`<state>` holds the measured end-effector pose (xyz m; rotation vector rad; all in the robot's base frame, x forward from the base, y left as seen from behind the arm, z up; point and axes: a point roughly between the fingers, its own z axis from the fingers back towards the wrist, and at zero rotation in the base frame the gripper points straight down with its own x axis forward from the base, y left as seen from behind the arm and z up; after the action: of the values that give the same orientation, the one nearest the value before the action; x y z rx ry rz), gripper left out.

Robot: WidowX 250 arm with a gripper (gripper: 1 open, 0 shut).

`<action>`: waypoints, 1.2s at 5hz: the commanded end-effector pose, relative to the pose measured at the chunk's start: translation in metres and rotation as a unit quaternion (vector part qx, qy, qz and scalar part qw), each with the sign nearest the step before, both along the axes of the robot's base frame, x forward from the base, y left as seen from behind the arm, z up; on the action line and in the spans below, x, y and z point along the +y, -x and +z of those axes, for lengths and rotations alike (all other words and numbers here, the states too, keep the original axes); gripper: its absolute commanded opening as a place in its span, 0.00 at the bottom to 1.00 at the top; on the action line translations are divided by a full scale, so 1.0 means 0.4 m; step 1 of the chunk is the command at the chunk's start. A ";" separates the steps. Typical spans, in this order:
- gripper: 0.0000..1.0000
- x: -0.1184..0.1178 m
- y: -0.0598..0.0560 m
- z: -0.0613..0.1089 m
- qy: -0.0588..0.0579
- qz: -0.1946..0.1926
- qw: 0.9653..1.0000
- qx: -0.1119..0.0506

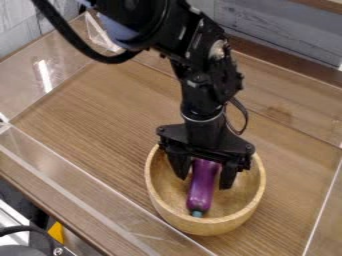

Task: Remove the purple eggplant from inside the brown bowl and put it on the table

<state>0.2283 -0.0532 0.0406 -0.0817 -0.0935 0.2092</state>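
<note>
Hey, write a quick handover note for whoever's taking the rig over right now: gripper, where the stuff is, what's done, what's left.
Gripper: open, low over the bowl, jaws about the upper part of the eggplant, no grip on it.
Eggplant: lying inside the brown bowl, teal tip toward the near rim.
Bowl: upright on the table, by the clear side wall.
Done: arm is in place at the eggplant; nothing is out yet.
Left: close on the eggplant, lift it clear of the rim, set it on the table, release.

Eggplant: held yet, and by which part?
Not held: the gripper stands open over the upper end of the eggplant, which lies in the bowl.
</note>
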 end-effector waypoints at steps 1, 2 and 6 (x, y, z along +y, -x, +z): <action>1.00 -0.007 -0.008 0.024 0.001 0.000 1.000 -0.023; 1.00 -0.011 -0.006 0.032 0.003 0.002 1.000 -0.027; 0.00 -0.001 -0.007 0.000 -0.014 0.015 1.000 -0.018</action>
<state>0.2280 -0.0525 0.0365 -0.0537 -0.1132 0.2427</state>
